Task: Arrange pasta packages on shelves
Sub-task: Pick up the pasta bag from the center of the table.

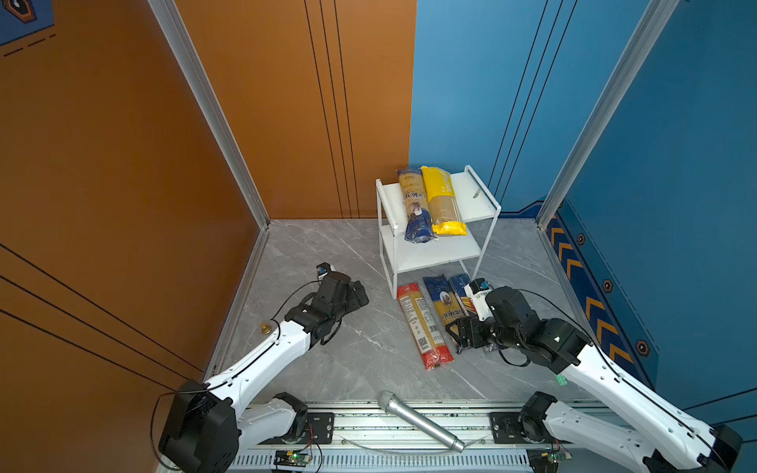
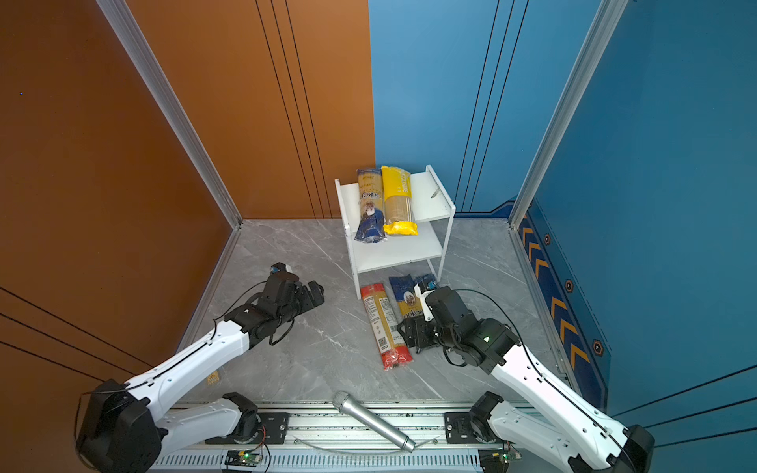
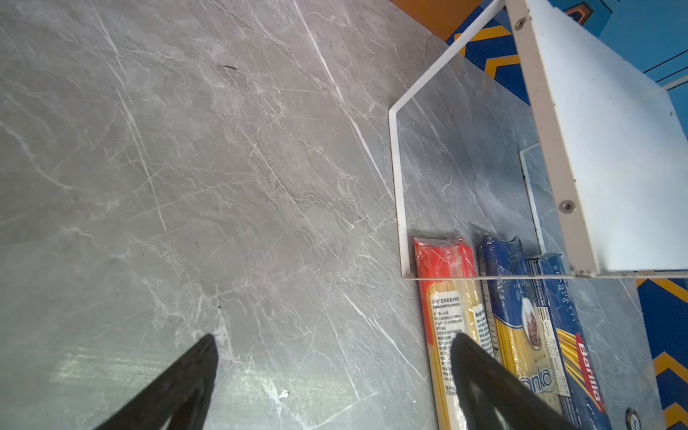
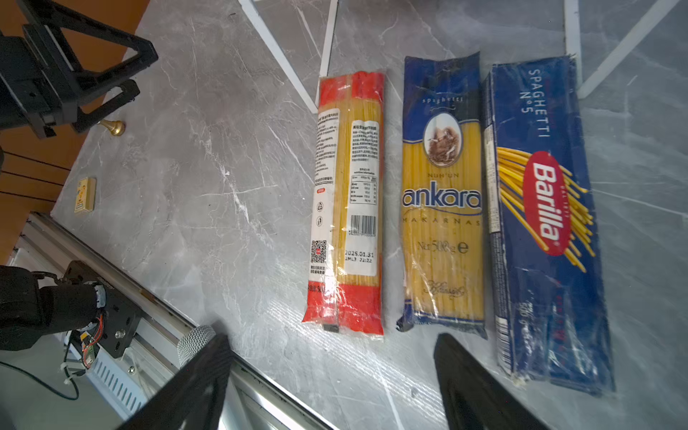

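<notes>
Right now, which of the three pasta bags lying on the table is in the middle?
The ankara bag, blue-and-yellow, flanked by the red bag and the dark blue Barilla bag.

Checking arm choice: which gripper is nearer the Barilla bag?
Right. The right gripper sits off the near end of the Barilla bag; the left gripper is farther, beyond the red bag.

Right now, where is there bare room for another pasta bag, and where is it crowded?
Top board: bare strip between yellow bag and right rail. Lower board: bare where visible. Table: wide patch between left pincer and red bag. Crowded: before rack, red bag, ankara bag and Barilla bag abreast, right pincer at their near ends.
</notes>
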You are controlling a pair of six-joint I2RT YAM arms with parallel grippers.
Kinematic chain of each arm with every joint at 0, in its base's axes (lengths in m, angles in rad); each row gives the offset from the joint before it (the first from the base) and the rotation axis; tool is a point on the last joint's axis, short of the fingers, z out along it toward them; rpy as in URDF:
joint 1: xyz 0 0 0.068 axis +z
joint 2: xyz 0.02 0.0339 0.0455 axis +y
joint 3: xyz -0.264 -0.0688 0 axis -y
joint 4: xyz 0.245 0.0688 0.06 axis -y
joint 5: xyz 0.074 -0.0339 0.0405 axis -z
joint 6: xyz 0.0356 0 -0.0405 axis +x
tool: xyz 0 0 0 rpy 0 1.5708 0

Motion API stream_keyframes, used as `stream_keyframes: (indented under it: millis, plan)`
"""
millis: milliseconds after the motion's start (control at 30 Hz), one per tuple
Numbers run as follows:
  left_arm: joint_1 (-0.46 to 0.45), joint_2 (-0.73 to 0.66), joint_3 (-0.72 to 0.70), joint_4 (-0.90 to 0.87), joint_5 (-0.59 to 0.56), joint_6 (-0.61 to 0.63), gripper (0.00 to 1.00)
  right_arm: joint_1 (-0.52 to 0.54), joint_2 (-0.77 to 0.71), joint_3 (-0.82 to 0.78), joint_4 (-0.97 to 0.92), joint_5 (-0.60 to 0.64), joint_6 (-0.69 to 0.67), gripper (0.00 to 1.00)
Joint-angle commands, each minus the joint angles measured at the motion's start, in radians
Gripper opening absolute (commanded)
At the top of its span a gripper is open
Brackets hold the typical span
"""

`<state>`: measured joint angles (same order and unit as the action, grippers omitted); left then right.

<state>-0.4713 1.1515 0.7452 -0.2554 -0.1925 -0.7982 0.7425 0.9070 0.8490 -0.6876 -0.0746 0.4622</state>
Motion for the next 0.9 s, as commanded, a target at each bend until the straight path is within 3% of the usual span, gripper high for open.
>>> stream_keyframes:
  millis: [0, 367, 867]
  plan:
    - [0.01, -0.025, -0.033, -0.007, 0.02, 0.011, 0.98, 0.036, 0.015, -0.054, 0.096, 0.036, 0.057, 0.84]
    - [0.009, -0.061, -0.103, 0.021, 0.019, 0.016, 0.98, 0.101, 0.009, -0.24, 0.249, 0.058, 0.142, 0.84]
    - [0.009, -0.037, -0.101, 0.059, 0.109, 0.033, 0.98, 0.112, 0.179, -0.263, 0.407, 0.027, 0.094, 0.84]
